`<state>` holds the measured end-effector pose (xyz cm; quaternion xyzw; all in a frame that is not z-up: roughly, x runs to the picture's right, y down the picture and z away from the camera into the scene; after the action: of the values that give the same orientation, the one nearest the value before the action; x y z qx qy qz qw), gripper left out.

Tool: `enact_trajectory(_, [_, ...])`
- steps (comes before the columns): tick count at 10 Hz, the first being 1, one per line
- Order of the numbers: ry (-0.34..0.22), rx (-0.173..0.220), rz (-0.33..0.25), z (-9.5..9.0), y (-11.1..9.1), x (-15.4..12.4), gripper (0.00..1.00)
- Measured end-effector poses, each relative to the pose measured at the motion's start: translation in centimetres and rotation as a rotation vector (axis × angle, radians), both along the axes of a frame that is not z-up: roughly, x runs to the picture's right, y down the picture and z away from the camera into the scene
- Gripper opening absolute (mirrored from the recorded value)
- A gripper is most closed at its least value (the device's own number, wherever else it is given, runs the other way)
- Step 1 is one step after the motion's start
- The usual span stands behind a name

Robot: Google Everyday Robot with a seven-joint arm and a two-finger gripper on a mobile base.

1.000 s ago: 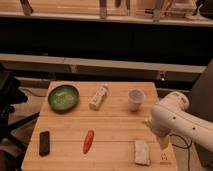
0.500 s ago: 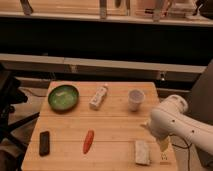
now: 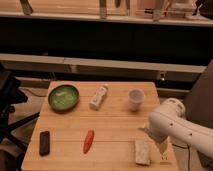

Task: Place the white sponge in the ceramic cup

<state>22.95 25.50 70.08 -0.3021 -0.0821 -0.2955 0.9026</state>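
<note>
Wooden counter [image 3: 115, 125] is occupied by the white sponge [image 3: 142, 152] at its near right corner and the ceramic cup [image 3: 136, 98] farther back, apart. The pincer [image 3: 162, 146] is held just beside the sponge, spread open.

White sponge [image 3: 142, 152] lies flat near the lower right corner of the counter [image 3: 115, 126]. Tool [image 3: 162, 146] sits just beside it, on its right, under the white arm [image 3: 172, 122]. Ceramic cup [image 3: 136, 99] stands upright further back, well apart. Green bowl [image 3: 63, 96], white tube [image 3: 98, 96], carrot [image 3: 88, 141] are to the left.
</note>
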Motion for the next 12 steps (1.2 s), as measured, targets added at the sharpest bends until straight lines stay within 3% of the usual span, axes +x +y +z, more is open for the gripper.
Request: enact_trajectory(12, [-0.086, -0.013, -0.079, 2.0, 3.4, -1.1, 0.80])
